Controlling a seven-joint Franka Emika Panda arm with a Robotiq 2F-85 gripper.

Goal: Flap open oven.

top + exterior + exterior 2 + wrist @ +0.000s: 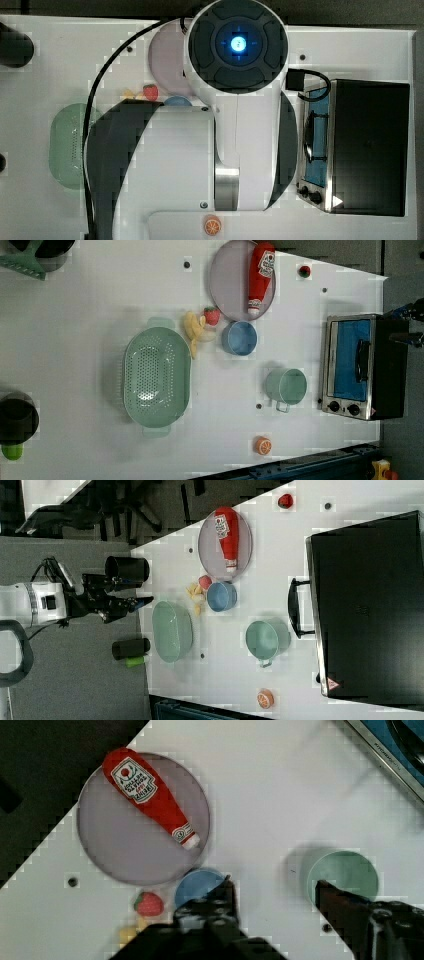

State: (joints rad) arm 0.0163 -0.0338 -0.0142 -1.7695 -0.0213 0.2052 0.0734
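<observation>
In the left view, a bare strip of table (300, 330) is seen in front of the oven (362, 367) door. This strip is bounded by a green cup (286, 386) near the knob end and a blue bowl (239, 338) farther out. A plate (230, 285) bearing a ketchup bottle (261, 275) lies beyond. The handle (361, 360) is left unobstructed. The colander (156, 376) stands well apart.

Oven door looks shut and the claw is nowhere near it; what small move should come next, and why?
Probably carry the open claw toward the oven and its dark bar handle. The blue glass door sits flat in its frame, and in the wrist view the claw holds nothing above the blue bowl and green cup.
</observation>
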